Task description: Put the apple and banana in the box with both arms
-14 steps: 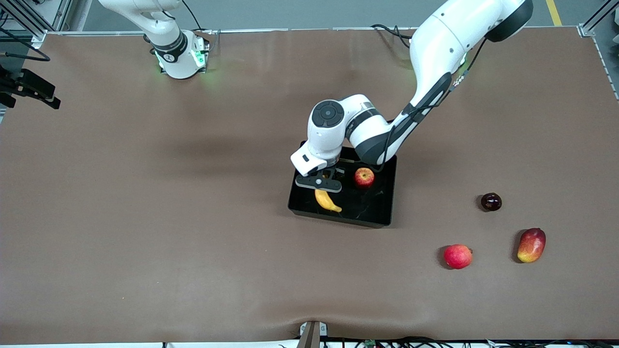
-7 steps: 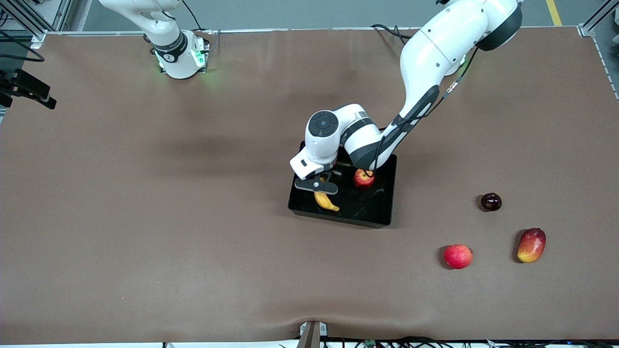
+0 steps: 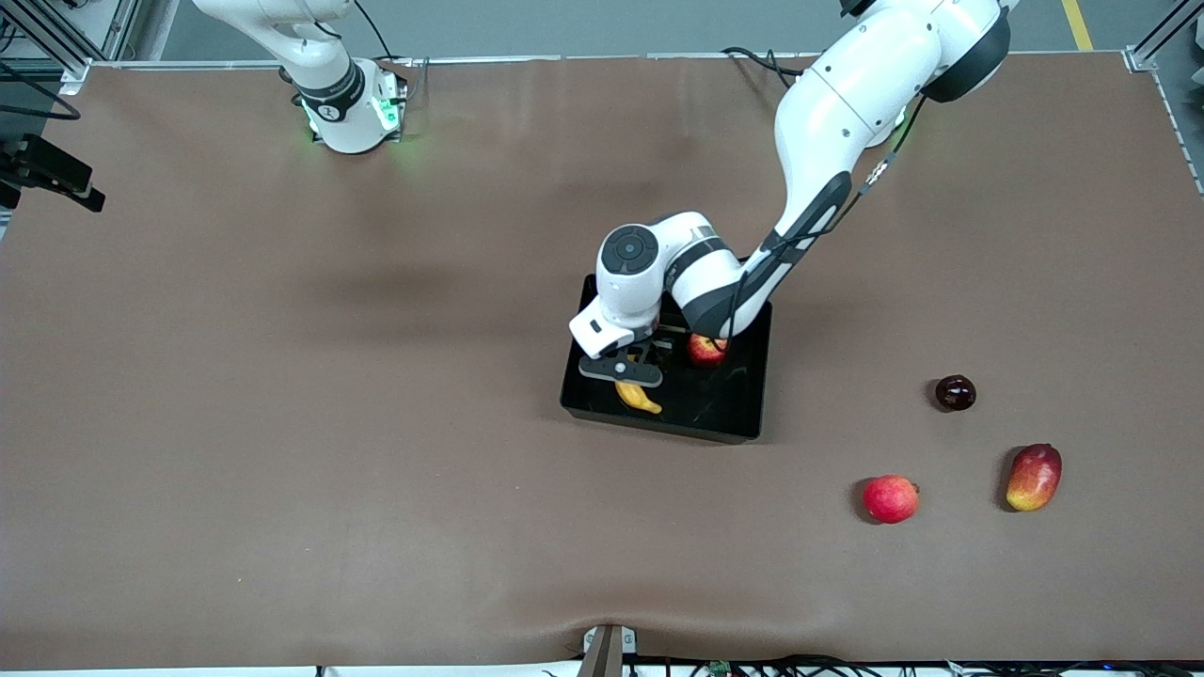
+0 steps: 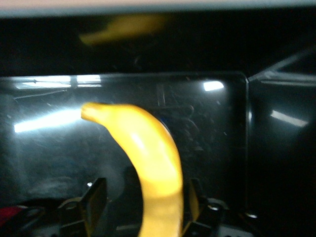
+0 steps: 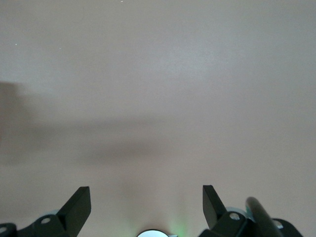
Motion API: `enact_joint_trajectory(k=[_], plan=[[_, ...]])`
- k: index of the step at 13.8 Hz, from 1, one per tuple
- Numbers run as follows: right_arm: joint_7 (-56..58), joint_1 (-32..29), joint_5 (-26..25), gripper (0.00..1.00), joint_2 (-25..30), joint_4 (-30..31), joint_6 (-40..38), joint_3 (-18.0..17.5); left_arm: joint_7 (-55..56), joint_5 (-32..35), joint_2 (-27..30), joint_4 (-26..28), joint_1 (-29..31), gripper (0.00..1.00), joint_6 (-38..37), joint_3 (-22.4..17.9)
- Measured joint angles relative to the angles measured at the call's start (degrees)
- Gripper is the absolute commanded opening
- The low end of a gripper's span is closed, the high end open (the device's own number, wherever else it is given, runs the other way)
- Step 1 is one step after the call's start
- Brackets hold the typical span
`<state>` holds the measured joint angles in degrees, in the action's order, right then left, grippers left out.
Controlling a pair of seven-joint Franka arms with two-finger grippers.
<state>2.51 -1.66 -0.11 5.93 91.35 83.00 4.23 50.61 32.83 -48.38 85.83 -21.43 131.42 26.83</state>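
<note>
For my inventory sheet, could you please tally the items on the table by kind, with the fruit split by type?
Banana, in the box: 1
Apple, in the box: 1
Round red fruit, on the table: 1
Mango: 1
Small dark round fruit: 1
Black box: 1
Total: 6

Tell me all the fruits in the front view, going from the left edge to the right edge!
banana → apple → round red fruit → dark round fruit → mango
</note>
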Motion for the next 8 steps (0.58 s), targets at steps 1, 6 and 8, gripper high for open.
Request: enact_joint_trajectory(k=[1,6,8], plan=[[0.0,0.0,0.0,1.0,0.0,0.0,0.0,0.0,0.0,0.0,0.2,-0.5,0.3,1.0,0.0,-0.1],[0.0,0.0,0.0,1.0,0.0,0.0,0.0,0.0,0.0,-1.3,7.4,-3.3,8.9,1.0,-5.4,2.9],[0.0,0.0,0.0,1.0,0.0,0.0,0.0,0.0,-0.9,-2.6,11.9,-3.5,14.3,1.0,-9.1,4.5]])
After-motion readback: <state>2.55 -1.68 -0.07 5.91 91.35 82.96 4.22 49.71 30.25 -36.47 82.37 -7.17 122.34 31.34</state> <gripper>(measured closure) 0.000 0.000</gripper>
